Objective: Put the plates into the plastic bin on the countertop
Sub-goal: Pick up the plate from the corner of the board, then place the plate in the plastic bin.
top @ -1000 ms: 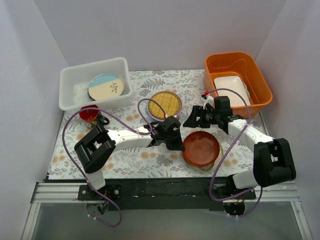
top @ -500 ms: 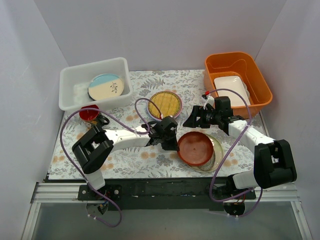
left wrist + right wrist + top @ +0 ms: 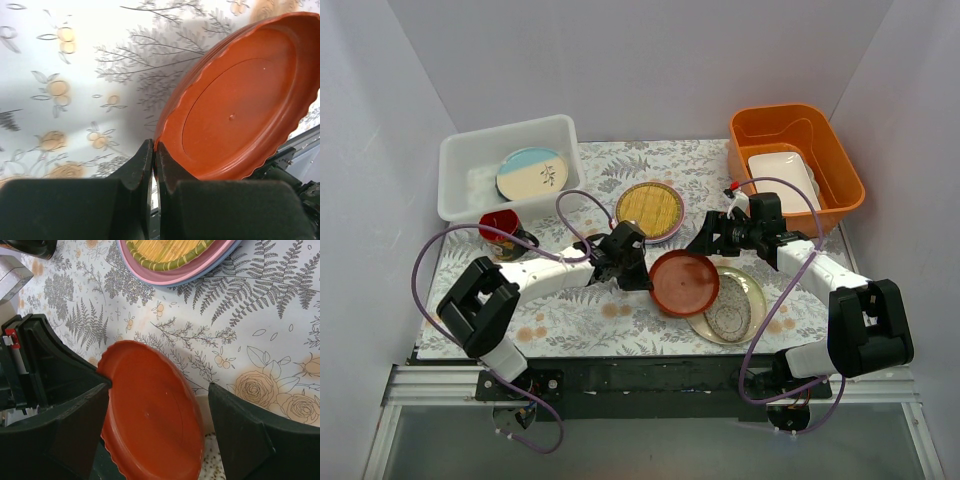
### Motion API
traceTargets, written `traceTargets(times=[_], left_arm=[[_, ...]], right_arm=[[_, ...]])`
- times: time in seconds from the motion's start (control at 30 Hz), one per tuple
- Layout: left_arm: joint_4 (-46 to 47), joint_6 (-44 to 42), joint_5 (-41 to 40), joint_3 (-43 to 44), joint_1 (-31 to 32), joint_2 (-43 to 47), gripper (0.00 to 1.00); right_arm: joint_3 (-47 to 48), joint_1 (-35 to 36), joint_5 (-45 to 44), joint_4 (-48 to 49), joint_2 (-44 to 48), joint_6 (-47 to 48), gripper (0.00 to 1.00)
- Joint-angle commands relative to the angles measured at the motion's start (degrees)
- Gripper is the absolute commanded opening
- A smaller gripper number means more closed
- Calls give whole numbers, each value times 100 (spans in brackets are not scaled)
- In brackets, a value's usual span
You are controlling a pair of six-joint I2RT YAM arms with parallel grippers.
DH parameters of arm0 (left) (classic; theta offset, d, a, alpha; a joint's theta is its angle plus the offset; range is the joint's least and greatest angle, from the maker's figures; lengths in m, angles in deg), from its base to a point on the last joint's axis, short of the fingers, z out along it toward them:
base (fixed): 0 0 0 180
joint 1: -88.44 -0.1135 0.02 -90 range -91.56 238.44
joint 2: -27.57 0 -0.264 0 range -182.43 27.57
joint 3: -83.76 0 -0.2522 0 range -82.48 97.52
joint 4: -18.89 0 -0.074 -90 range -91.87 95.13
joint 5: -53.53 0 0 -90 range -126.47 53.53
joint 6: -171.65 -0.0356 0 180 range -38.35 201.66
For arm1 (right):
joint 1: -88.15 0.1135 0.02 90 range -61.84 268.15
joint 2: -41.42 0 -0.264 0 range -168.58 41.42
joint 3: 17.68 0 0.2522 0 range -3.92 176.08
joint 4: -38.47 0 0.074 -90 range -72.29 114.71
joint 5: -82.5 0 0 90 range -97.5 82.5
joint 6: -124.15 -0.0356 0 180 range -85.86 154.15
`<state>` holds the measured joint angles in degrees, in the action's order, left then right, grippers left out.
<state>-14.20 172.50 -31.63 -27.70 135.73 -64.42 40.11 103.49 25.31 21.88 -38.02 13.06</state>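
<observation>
The left fingers (image 3: 136, 167) pinched just the rim of the red-brown plate (image 3: 235, 110), so it could slip; the right fingers (image 3: 240, 440) hung open, empty.

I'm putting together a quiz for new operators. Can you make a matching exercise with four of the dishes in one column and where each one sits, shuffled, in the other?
Dishes
1. red-brown plate
2. cream-and-blue plate
3. white rectangular dish
4. woven yellow plate

Places
A. in the orange tub
B. on top of a pink plate on the countertop
C. gripped at its rim by the left pincer
D. in the white plastic bin

Pairs: 1-C, 2-D, 3-A, 4-B
</observation>
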Motion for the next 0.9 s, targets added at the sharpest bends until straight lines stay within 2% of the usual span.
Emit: traceTargets(times=[0.0, 0.43, 0.87], left_arm=[[-238, -225, -19, -161, -325, 540, 0], [-580, -612, 34, -240, -1291, 1112, 0], [-800, -999, 210, 427, -2065, 981, 0]], right_arm=[[-44, -30, 119, 230, 131, -72, 88], [-35, -13, 199, 397, 78, -107, 88], [79, 268, 111, 415, -124, -107, 88]])
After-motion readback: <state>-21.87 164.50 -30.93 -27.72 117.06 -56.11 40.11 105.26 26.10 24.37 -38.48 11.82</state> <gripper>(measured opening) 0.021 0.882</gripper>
